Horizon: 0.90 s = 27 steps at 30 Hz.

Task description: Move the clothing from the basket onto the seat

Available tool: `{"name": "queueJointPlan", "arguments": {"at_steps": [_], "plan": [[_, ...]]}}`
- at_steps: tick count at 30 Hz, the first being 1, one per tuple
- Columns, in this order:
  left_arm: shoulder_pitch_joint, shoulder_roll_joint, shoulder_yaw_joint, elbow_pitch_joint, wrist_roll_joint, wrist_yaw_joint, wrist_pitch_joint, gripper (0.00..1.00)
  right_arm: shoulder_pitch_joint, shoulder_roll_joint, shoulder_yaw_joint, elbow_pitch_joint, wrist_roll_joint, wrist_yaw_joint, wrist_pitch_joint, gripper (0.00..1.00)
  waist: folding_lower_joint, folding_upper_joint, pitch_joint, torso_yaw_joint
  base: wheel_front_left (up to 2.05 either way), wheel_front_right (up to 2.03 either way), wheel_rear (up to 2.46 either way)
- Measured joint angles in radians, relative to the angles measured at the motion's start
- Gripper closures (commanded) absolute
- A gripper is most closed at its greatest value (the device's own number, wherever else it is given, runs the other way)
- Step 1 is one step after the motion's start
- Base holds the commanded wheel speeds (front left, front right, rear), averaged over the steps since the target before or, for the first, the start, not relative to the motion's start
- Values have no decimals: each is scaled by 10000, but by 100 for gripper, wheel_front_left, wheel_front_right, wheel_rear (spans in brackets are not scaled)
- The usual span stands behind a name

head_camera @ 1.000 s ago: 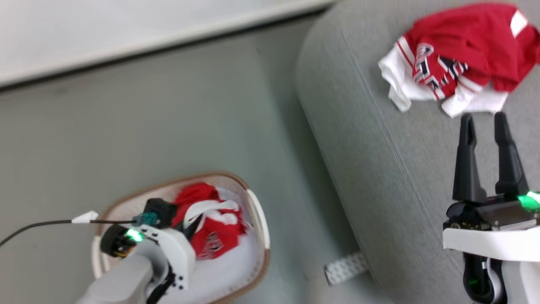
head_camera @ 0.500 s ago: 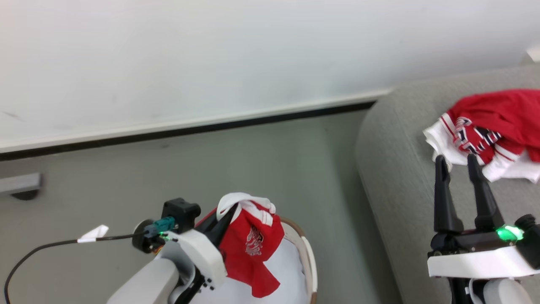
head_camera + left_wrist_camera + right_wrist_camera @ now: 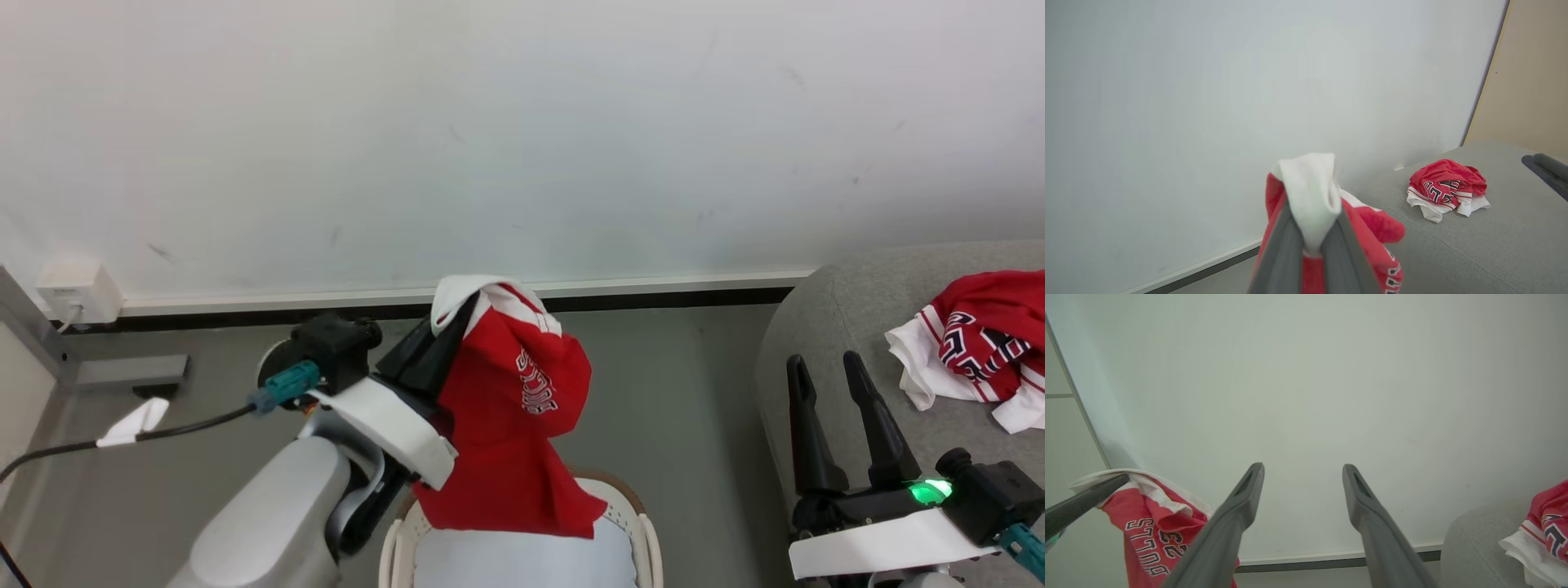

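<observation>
Plain white wall [image 3: 522, 122] behind, grey floor [image 3: 694, 367] below. At left, left jaws pinch white hem of red lettered sports garment [image 3: 506, 408], held high so cloth can clear oval cream plastic basket [image 3: 649, 539] w/ brown rim beneath. Further on, right jaws spread, empty, by light-grey fabric seat [image 3: 833, 327]. There another crumpled red-and-white garment [image 3: 980, 351] lies, prob. the drop spot.

Light was bright, even and diffuse; shadows were faint. The wall [image 3: 522, 122] had a pale greenish cast, without glare. A green lamp [image 3: 929, 491] at the head view's lower right bloomed slightly. In the left wrist view the left gripper [image 3: 1312, 245] and held shirt [image 3: 1310, 192], close to the lens, were blurred, while the far shirt [image 3: 1447, 183] on the sofa [image 3: 1515, 245] was sharp. The right gripper [image 3: 1303, 467] softened toward the right wrist view's bottom edge.
</observation>
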Motion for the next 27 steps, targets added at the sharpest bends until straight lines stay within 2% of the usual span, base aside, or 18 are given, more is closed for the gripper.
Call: {"name": "queueJointPlan", "arguments": {"at_steps": [17, 27], "plan": [[-128, 437, 236, -1887, -33, 556, 380, 100, 86, -2, 1239, 625, 150, 0, 0, 0, 2, 0, -285, 355, 0, 0, 0], [20, 412, 79, -2270, -92, 633, 514, 100, -44, -19, 2186, 1317, 140, 0, 0, 0, 2, 1, -347, 635, 0, 0, 0]]}}
